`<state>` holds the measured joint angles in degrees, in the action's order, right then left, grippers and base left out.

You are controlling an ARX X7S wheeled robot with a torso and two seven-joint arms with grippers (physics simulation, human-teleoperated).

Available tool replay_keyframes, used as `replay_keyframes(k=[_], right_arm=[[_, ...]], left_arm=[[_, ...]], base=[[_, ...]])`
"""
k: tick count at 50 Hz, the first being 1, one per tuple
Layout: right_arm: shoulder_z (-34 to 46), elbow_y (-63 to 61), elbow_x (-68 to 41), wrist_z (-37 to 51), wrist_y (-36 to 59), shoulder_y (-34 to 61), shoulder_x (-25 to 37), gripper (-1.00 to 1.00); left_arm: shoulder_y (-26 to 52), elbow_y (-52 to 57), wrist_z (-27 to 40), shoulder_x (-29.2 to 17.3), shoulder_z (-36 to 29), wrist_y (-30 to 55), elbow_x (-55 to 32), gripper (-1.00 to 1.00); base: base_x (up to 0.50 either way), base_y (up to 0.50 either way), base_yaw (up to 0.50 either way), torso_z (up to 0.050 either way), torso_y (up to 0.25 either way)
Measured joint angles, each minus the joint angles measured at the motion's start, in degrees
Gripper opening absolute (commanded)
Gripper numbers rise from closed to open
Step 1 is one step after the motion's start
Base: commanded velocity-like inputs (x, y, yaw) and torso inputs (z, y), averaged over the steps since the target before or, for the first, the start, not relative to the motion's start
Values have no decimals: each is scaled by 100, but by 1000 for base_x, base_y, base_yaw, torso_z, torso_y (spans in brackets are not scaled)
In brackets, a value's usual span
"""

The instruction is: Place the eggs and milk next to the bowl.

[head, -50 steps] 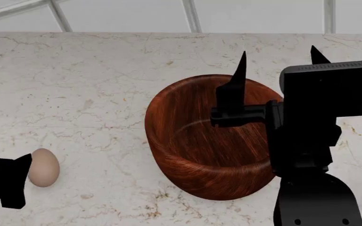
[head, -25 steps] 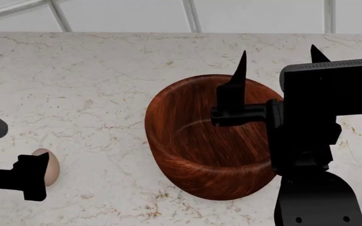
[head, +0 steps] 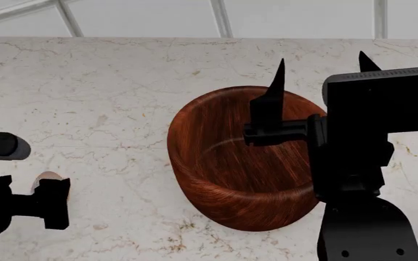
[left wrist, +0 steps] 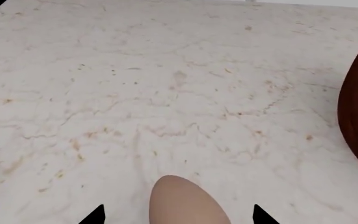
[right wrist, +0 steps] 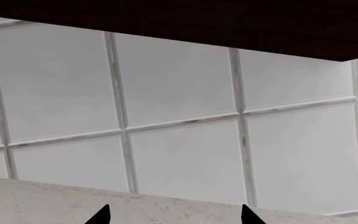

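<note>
Pale egg [left wrist: 185,203] lies on the marble counter [left wrist: 166,93] left of the bowl [head: 241,163], well apart from it — long axis runs away from the left gripper [left wrist: 177,215], narrow end forward, between its spread fingertips, untouched. Bowl upright — nothing visible inside. Right gripper [head: 318,68] open, empty, raised above the bowl's far side.

One pale egg [head: 48,176] on show, mostly tucked behind the left tool [head: 45,202]. One wooden bowl [head: 241,157], one marble surface [head: 107,98], and two tools counting the right tool [head: 318,68].
</note>
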<state>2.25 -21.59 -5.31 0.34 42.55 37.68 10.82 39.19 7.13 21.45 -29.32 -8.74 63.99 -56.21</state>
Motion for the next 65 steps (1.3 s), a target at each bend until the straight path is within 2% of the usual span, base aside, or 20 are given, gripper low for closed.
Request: replay_keyframes(k=[47, 48, 65], right_arm=[[90, 58, -113, 123, -11, 27, 119, 100], [93, 58, -114, 125, -11, 28, 122, 100], [157, 38, -145, 163, -5, 5, 159, 100]], left_arm=[[-11, -878, -545, 162, -557, -674, 570, 100], [-12, -887, -552, 164, -564, -683, 576, -100], [-43, -830, -627, 128, -624, -740, 670, -100]], base=[[0, 0, 0, 0, 0], [0, 0, 0, 0, 0], [0, 0, 0, 0, 0]])
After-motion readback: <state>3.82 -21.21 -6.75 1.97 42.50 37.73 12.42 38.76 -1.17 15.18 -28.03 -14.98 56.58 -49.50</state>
